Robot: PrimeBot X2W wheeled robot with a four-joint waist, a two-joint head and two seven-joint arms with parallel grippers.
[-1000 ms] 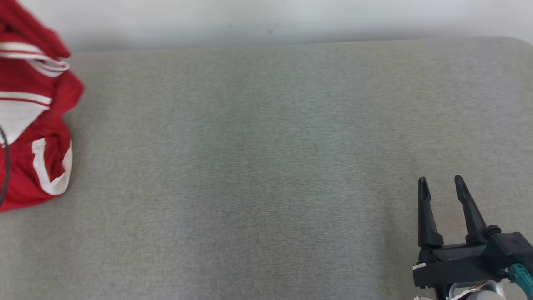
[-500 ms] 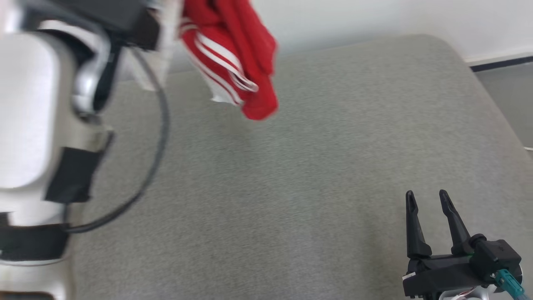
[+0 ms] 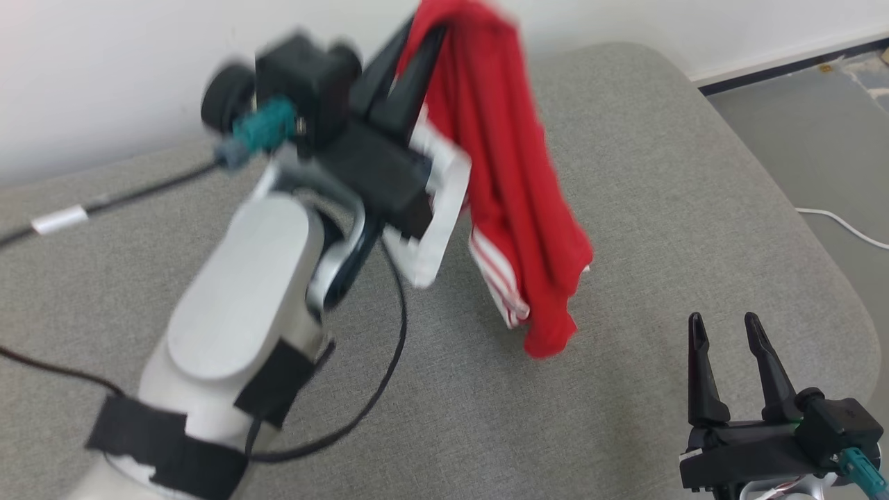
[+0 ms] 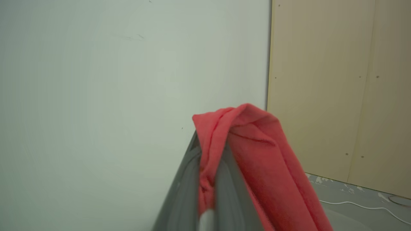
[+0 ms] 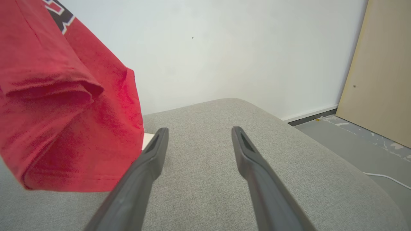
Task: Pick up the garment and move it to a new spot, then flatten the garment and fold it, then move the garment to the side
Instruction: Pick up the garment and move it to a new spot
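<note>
1. the red jersey garment with white stripes (image 3: 514,208) hangs in mid-air from the left gripper (image 3: 410,62), near 12 o'clock in the head view. its lowest fold dangles over the grey fabric-padded worktop (image 3: 625,430) and appears not to touch it.
2. the left gripper's two dark fingers are pinched together on a bunched fold of the cloth. the left wrist view shows red fabric squeezed between them and draped over their tips.
3. the right gripper (image 3: 726,326) sits at 5 o'clock in the head view, low over the worktop, fingers apart and holding nothing. the garment hangs toward its 10 o'clock, near but not touching.
4. progress, as judged here: the pick-up looks done, and the garment is in the air between spots, not yet set down anywhere.
5. what is left: laying the garment on its new spot, flattening it, folding it and moving it to the side.
6. the cloth hangs as one crumpled clump from a single pinch, so spreading it flat will probably need both grippers.
</note>
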